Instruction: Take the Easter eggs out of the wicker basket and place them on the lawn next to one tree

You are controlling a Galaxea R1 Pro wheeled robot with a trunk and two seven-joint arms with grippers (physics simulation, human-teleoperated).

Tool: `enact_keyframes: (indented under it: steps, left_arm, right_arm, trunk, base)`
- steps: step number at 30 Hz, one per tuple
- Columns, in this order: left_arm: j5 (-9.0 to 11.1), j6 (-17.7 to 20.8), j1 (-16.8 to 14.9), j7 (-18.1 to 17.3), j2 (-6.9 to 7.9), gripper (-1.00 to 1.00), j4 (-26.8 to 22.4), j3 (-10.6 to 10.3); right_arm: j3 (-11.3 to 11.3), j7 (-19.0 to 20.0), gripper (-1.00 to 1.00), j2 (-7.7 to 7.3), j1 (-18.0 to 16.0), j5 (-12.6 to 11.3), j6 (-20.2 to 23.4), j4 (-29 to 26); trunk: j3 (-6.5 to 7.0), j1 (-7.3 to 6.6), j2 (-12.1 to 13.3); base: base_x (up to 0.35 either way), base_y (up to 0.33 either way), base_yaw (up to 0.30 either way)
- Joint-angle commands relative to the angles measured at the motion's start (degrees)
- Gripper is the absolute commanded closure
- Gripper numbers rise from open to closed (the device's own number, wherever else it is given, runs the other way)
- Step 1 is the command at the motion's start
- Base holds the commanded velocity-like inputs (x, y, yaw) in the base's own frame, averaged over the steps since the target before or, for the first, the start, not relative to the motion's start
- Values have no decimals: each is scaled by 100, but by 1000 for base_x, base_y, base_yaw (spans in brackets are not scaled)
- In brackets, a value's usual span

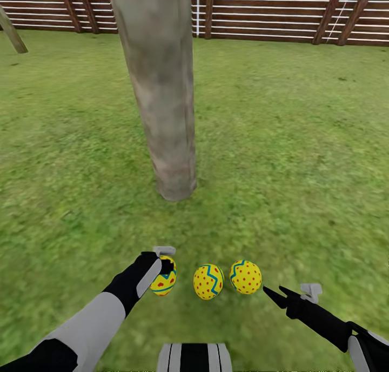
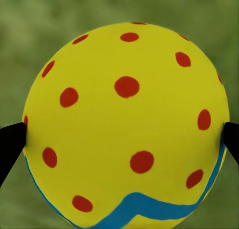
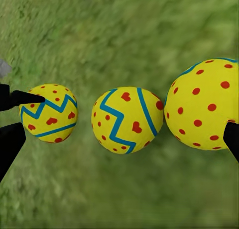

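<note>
Closely clamped between the left gripper (image 1: 163,272) jaws, the last egg (image 1: 163,279) is held beside two eggs (image 1: 208,281) lying near the tree (image 1: 162,101), the right gripper (image 1: 270,293) parted; release onto the lawn (image 1: 302,161) seems next.

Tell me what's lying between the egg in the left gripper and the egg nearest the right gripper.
A third egg lies on the lawn between the held egg and the right-hand egg; the head view shows it.
</note>
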Motion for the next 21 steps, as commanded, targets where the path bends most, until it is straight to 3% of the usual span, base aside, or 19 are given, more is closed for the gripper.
enact_keyframes:
  steps: [1,21]
  left_arm:
    - [60,11,-3,50,5,100,-9,-29]
    - [54,-14,5,57,15,100,-102,-61]
  right_arm:
    - [-3,8,-100,0,-2,-33,43,0]
    - [-1,7,-100,0,-2,-32,45,0]
  trunk:
    - [-27,1,-3]
    - [-470,53,-30]
  base:
    - [0,0,0]
    - [0,0,0]
